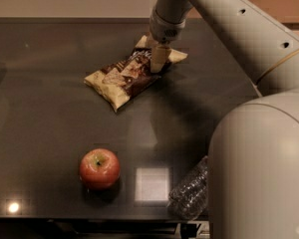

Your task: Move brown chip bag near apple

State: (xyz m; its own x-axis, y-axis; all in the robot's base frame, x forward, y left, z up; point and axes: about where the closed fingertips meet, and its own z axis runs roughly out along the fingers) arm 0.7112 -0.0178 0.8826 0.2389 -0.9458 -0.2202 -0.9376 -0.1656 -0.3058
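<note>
The brown chip bag (127,76) lies flat on the dark table (50,118), towards the back and a little right of the middle, its long axis running from lower left to upper right. My gripper (157,59) reaches down from the upper right and sits over the bag's upper right part, touching or just above it. The red apple (99,168) stands near the table's front edge, well in front of the bag and a little to its left, apart from it.
A clear plastic water bottle (192,193) lies at the front right edge, partly hidden behind my arm's large grey housing (261,168). The arm's upper link (229,19) crosses the back right of the view.
</note>
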